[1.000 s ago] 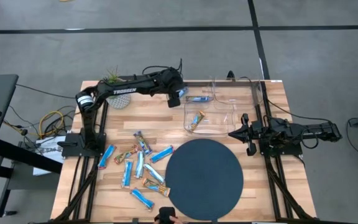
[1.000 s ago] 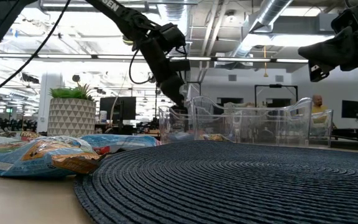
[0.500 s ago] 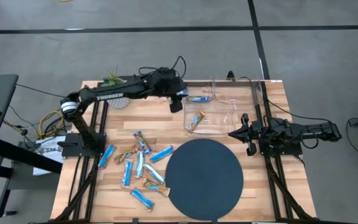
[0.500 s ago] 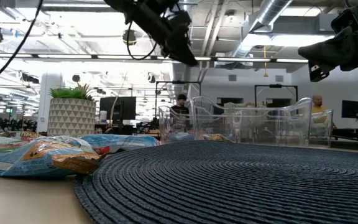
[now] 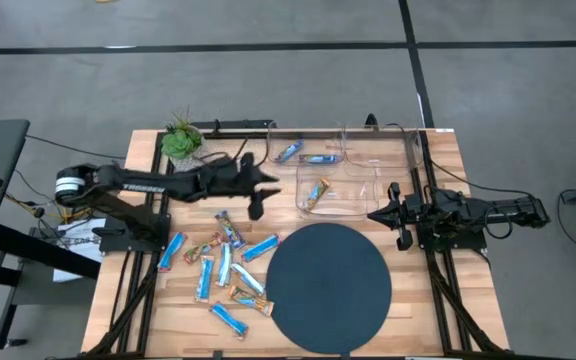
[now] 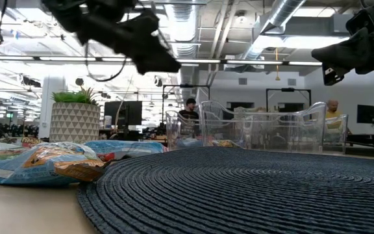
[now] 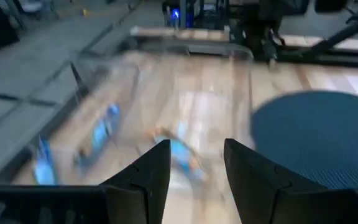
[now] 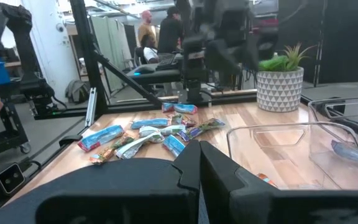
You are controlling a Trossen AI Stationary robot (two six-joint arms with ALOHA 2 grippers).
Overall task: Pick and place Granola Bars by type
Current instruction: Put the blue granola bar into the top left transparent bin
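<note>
Low view, nearest first: a dark woven round mat (image 6: 239,188), ribbed in concentric rings, fills the lower right of the frame. At lower left, crinkled shiny wrappers of the granola bars (image 6: 41,161) lie on the pale wood counter (image 6: 18,208). Behind them stands a white pot with a triangle pattern holding a green plant (image 6: 75,117). Clear, curved-walled plastic bins (image 6: 258,127) sit mid-frame beyond the mat.

High view: the loose granola bars (image 5: 223,262) are clustered at lower left of the slatted wooden counter (image 5: 438,150), just left of the round mat (image 5: 328,287); most are light blue, a few brown-orange. One orange bar (image 5: 317,191) lies in the lower clear bin (image 5: 343,195); two blue bars (image 5: 308,155) lie near the upper bin at top centre.

The left claw (image 5: 257,203) hangs above the counter, centre-left of frame, between the bins and the bar cluster. In the left wrist view its dark, blocky fingers (image 7: 157,171) stand spread with nothing between them; blurred blue wrappers lie below.

The right claw (image 5: 378,214) is at the right of the frame beside the lower bin, fingers (image 8: 194,165) pressed together, holding nothing.

Far back in the low view, people stand in the room.
</note>
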